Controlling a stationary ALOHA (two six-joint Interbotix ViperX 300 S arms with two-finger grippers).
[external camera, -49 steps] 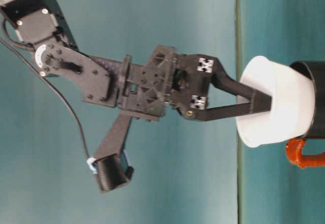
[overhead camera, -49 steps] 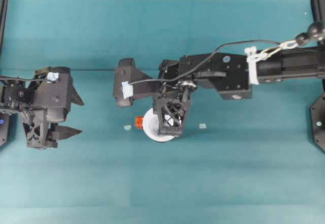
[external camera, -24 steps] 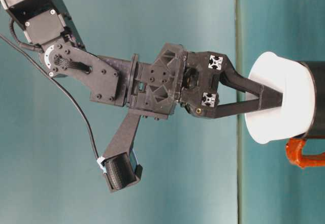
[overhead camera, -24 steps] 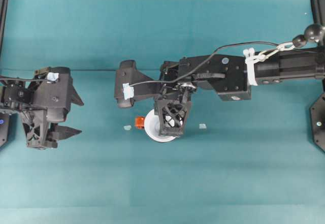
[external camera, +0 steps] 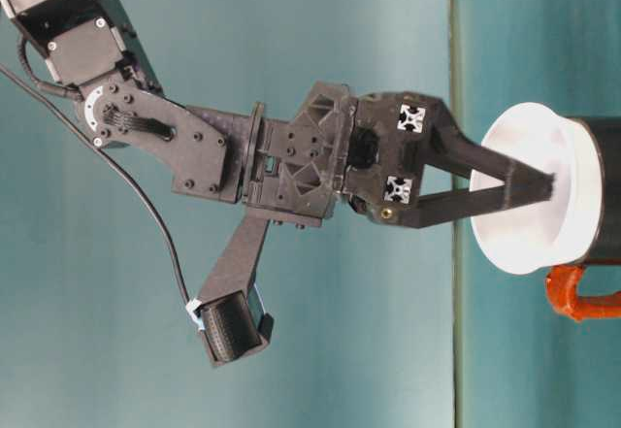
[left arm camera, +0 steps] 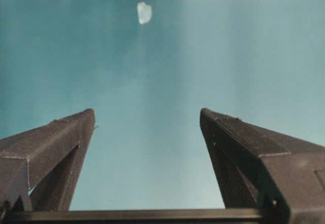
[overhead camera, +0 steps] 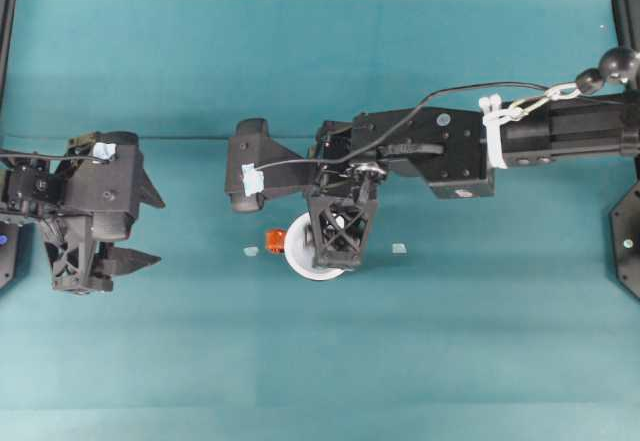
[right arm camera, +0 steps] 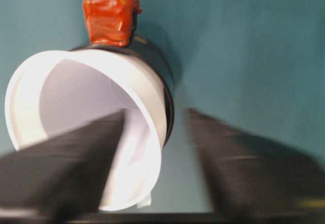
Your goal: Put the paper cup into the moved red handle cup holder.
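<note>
Paper cup (right arm camera: 86,132) seated in red handle cup holder (right arm camera: 152,66). Right pincer (right arm camera: 155,158) spread, straddling cup wall, one finger inside. Left pincer (left arm camera: 147,122) spread, well apart from holder.

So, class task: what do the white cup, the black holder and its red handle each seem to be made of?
Paper cup: matte white, thin rolled rim, so probably paper. Red handle cup holder: glossy black wall with a sheen, likely plastic or glazed. Its handle: shiny, lumpy orange-red, perhaps plastic or a coating. The right pincer has one finger inside the cup.

overhead down, side level (rotated), wrists close
</note>
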